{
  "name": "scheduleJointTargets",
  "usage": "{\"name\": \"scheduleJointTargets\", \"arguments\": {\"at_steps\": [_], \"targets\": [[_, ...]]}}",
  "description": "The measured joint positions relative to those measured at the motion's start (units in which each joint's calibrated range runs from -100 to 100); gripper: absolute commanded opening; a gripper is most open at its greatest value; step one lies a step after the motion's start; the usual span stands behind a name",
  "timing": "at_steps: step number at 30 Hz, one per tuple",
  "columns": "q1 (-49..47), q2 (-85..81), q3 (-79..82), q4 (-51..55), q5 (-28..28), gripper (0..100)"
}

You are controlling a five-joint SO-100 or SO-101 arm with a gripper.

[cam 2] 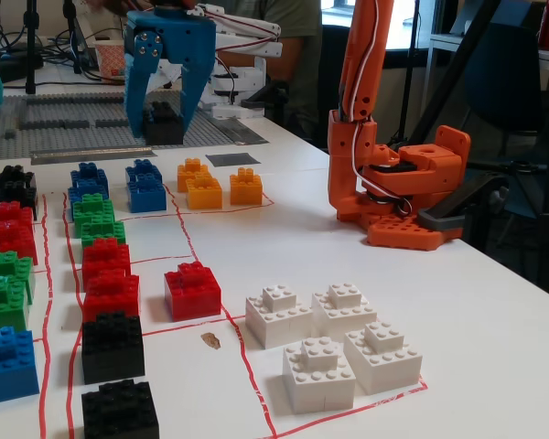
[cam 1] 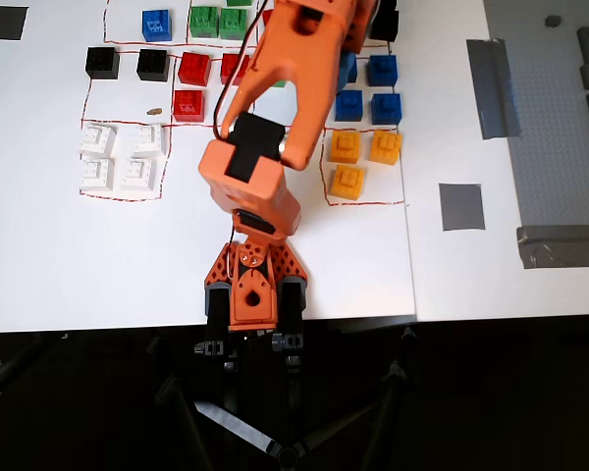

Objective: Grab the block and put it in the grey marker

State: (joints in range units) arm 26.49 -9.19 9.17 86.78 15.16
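In the fixed view my blue gripper (cam 2: 162,133) hangs above the far side of the table, shut on a black studded block (cam 2: 162,117) held clear of the surface. In the overhead view the orange arm (cam 1: 294,69) reaches to the top edge and hides most of the gripper; a dark piece (cam 1: 385,24) shows beside it. The grey marker (cam 1: 461,206) is a small flat square on the right of the white table, and it shows beyond the yellow cubes in the fixed view (cam 2: 233,159), to the right of and below the gripper. Two more black blocks (cam 1: 128,64) rest at the upper left.
Red-lined fields hold white cubes (cam 1: 123,155), yellow cubes (cam 1: 363,157), blue cubes (cam 1: 383,88), red cubes (cam 1: 191,83) and green cubes (cam 1: 216,20). Long grey tape strips (cam 1: 491,88) border a grey baseplate (cam 1: 560,108). The arm base (cam 1: 250,289) stands at the front edge.
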Motion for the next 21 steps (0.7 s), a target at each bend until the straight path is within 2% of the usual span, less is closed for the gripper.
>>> {"name": "scheduleJointTargets", "arguments": {"at_steps": [10, 21], "targets": [[17.8, 6.8, -6.3, -0.5, 7.4, 0], [36.4, 17.2, -12.9, -5.8, 16.0, 0]]}}
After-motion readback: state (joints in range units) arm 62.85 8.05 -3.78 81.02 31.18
